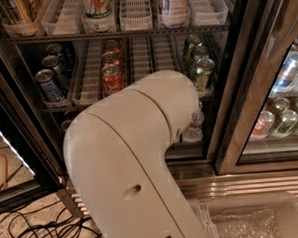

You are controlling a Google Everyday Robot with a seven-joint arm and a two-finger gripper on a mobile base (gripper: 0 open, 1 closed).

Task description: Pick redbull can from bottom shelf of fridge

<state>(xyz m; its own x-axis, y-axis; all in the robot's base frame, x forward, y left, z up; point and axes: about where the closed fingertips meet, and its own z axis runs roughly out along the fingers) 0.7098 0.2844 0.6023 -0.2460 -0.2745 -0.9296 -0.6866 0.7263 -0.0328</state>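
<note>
- gripper: hidden behind the arm's white housing (pixel 136 156), which reaches into the open fridge (pixel 238 111) at bottom-rack height. Can't tell how it's set or whether it has hold of anything.
- redbull can: none identifiable in the open bay; the arm covers most of the bottom shelf (pixel 188 148).
- Exposed part of that shelf: one clear water bottle (pixel 193 126) upright, just right of the arm, and a dark can top (pixel 66 125) at the arm's left edge, type unclear.
- Rack above, in white lane trays: dark-blue cans (pixel 49 83) left, red cans (pixel 112 78) centre, green cans (pixel 202 70) right.
- Next rack up: a 7UP bottle (pixel 98 6) among mostly bare trays.
- Behind the right-hand glass door (pixel 283 99): more cans, including a silver-blue can (pixel 291 68).
- Below: ribbed steel base (pixel 242 183); black cables (pixel 40 232) on the floor at left.
</note>
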